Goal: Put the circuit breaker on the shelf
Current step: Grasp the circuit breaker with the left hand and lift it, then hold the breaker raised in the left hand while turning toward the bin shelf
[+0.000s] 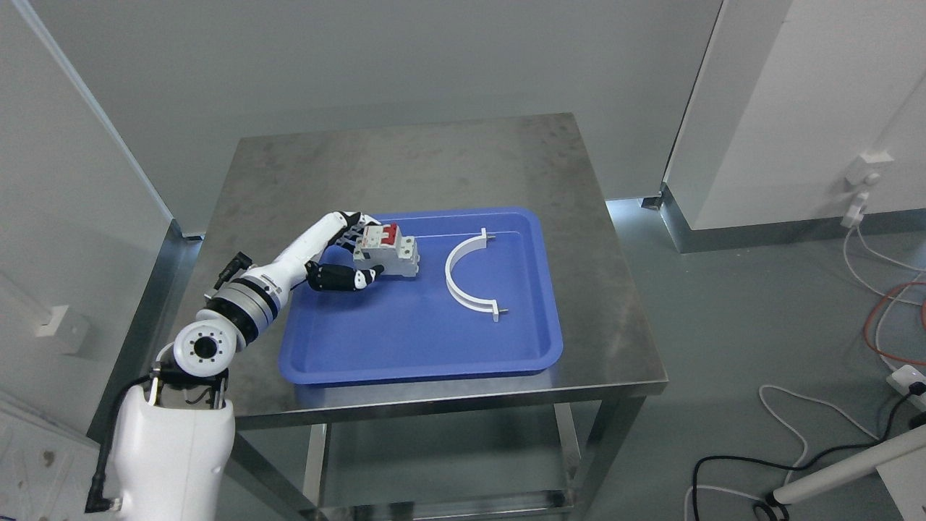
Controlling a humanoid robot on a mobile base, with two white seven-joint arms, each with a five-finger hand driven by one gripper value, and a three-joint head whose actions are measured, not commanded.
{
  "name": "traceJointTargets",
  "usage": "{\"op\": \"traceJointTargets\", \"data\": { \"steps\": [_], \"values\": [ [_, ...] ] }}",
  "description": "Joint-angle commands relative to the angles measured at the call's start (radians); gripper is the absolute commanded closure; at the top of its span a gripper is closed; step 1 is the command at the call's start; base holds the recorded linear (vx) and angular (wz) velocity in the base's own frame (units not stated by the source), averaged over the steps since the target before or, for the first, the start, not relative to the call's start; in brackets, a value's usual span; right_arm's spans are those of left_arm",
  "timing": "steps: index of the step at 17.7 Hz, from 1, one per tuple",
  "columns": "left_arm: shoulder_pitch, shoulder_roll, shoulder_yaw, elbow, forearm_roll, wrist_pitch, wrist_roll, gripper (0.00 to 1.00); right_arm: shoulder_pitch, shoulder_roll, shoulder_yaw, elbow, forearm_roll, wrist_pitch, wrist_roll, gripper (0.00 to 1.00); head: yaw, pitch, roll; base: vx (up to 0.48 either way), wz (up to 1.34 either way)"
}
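The worktop [434, 166] is brushed stainless steel, dull grey with faint smudges and a soft sheen along its front edge. On it sits a blue tray [405, 354] of smooth moulded plastic, semi-glossy, catching pale highlights on its raised rim. The circuit breaker [388, 250] has a matt light-grey plastic casing with glossy red plastic switch levers on top. The curved white bracket [463, 282] looks like smooth hard plastic with small metal pins at its ends. The left hand [340, 253] has a glossy white plastic shell, its fingers [336, 278] mostly matt black, and a banded silvery metal wrist.
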Motion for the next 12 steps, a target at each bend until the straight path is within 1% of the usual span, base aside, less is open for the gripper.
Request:
{"op": "traceJointTargets", "data": {
  "steps": [1, 2, 4, 6, 9, 11, 12],
  "values": [
    [-0.031, -0.076, 0.273, -0.051, 0.231, -0.020, 0.139, 0.85, 0.000, -0.017, 0.020, 0.000, 0.000, 0.031, 0.005, 0.00, 0.0000, 0.000, 0.000, 0.029, -0.06],
    [-0.031, -0.076, 0.304, -0.049, 0.287, -0.038, 0.201, 0.84, 0.000, -0.017, 0.020, 0.000, 0.000, 0.031, 0.006, 0.00, 0.0000, 0.000, 0.000, 0.020, -0.06],
    [-0.009, -0.076, 0.333, -0.049, 0.387, -0.116, 0.242, 0.84, 0.000, -0.017, 0.020, 0.000, 0.000, 0.031, 0.006, 0.00, 0.0000, 0.000, 0.000, 0.015, -0.03],
    [0.022, -0.076, 0.336, -0.051, 0.397, -0.195, 0.282, 0.84, 0.000, -0.017, 0.020, 0.000, 0.000, 0.031, 0.006, 0.00, 0.0000, 0.000, 0.000, 0.006, -0.01],
    [0.041, -0.076, 0.330, -0.049, 0.397, -0.308, 0.432, 0.84, 0.000, -0.017, 0.020, 0.000, 0.000, 0.031, 0.005, 0.00, 0.0000, 0.000, 0.000, -0.069, 0.06],
    [0.056, -0.076, 0.312, -0.051, 0.397, -0.367, 0.535, 0.84, 0.000, -0.017, 0.020, 0.000, -0.001, 0.029, 0.005, 0.00, 0.0000, 0.000, 0.000, -0.187, 0.14],
    [0.088, -0.076, 0.281, -0.052, 0.397, -0.376, 0.566, 0.84, 0.000, -0.017, 0.020, 0.000, 0.000, 0.031, 0.006, 0.00, 0.0000, 0.000, 0.000, -0.228, 0.16]
  ]
}}
